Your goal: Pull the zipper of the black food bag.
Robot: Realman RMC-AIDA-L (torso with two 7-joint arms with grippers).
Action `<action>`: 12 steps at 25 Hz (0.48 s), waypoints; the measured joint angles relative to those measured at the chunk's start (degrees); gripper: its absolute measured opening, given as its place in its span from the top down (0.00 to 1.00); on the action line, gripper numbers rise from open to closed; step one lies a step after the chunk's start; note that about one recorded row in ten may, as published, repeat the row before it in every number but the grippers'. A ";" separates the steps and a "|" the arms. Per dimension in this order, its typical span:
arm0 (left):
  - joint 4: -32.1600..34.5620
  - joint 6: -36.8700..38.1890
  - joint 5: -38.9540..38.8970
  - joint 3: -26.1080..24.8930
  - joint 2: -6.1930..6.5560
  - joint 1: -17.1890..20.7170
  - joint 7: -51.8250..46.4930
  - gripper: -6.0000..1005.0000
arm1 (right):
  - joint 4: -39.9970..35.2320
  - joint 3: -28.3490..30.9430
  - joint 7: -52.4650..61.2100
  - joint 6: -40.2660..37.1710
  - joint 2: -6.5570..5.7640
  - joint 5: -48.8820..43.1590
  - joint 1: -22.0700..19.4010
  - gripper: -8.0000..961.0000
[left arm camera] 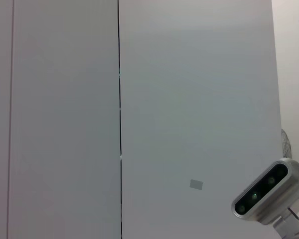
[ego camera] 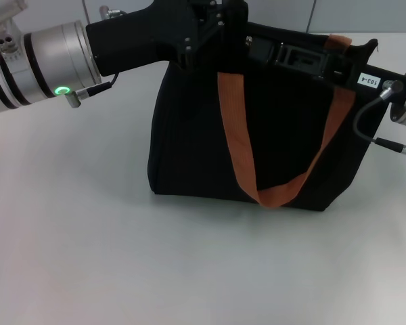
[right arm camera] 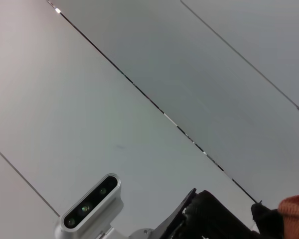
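Both grippers (ego camera: 210,27) crowding bag (ego camera: 189,135) top; table (ego camera: 88,257) front free.

Black food bag (ego camera: 284,145), orange-brown straps (ego camera: 238,128)

Table: a plain pale grey table top (ego camera: 88,257) is seen, lit evenly.
Wall: pale grey panels (left arm camera: 189,99) are shown, divided by thin dark seams (left arm camera: 119,99).
Label: a small grey rectangle (left arm camera: 196,184) is fixed to one panel.
Back edge: panel seams are seen behind the table.
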 joint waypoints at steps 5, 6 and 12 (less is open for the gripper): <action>-0.02 0.00 0.00 0.00 0.00 0.00 0.00 0.96 | 0.58 0.00 -0.49 -0.38 -0.07 0.00 -0.27 0.78; -0.03 0.00 0.00 0.00 0.00 0.00 0.00 0.96 | -0.05 -0.17 -0.39 -1.54 -0.38 -0.04 -1.06 0.78; -0.03 0.25 0.00 0.00 0.00 0.12 0.00 0.96 | -1.92 -0.51 3.35 -4.28 -2.53 -0.51 -3.91 0.78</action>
